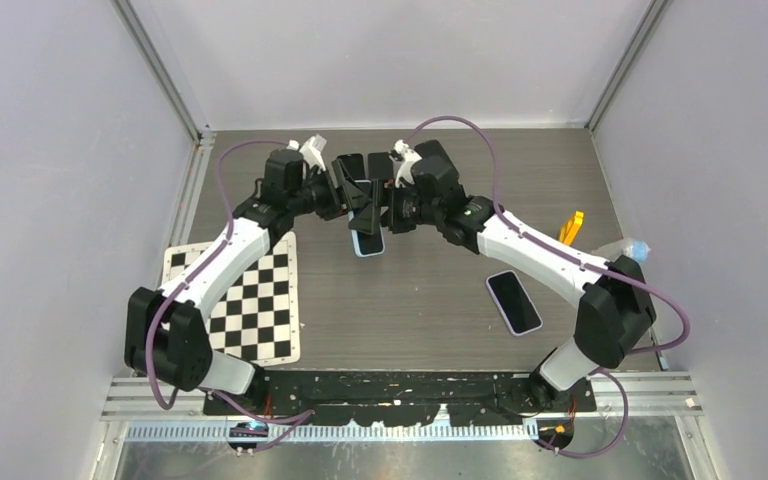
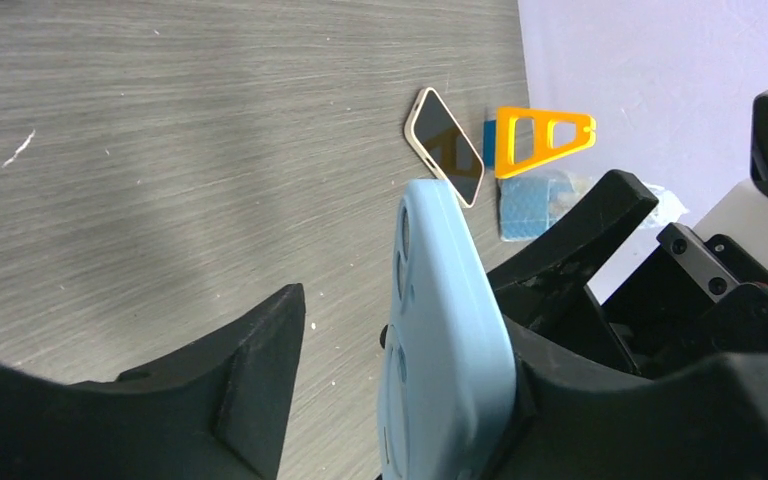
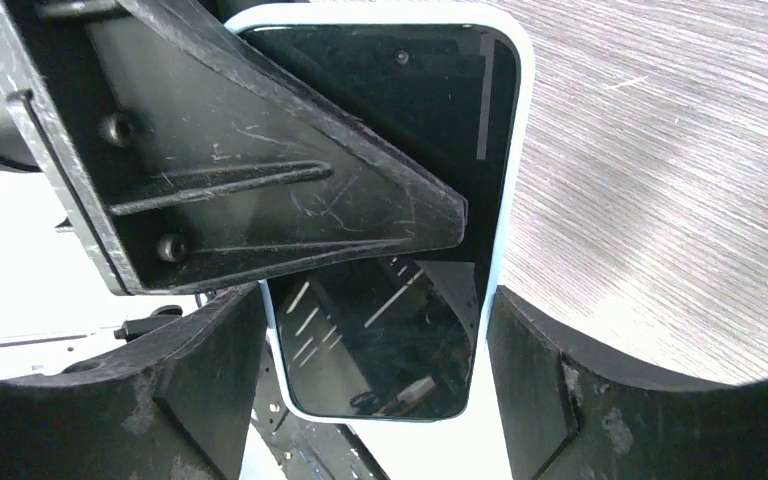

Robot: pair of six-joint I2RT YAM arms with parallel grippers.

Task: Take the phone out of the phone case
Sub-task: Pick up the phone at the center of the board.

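Note:
The phone [image 3: 400, 120] sits screen-out in its light blue phone case [image 1: 367, 242], held off the table between both arms. My right gripper [image 3: 375, 300] is shut across the case's width, a finger against each long edge. In the left wrist view the case [image 2: 445, 330] stands edge-on inside my left gripper [image 2: 400, 320]. That gripper's right finger lies flat on the screen side, and its left finger [image 2: 260, 350] stands apart from the case's back, with table showing in the gap. From the right wrist camera, that flat left-arm finger [image 3: 260, 180] covers much of the screen.
A second phone [image 1: 513, 301] lies face up on the table to the right. An orange plastic tool [image 1: 571, 227] and a blue-and-clear packet [image 2: 530, 205] sit by the right wall. A checkerboard sheet [image 1: 250, 290] lies at the left.

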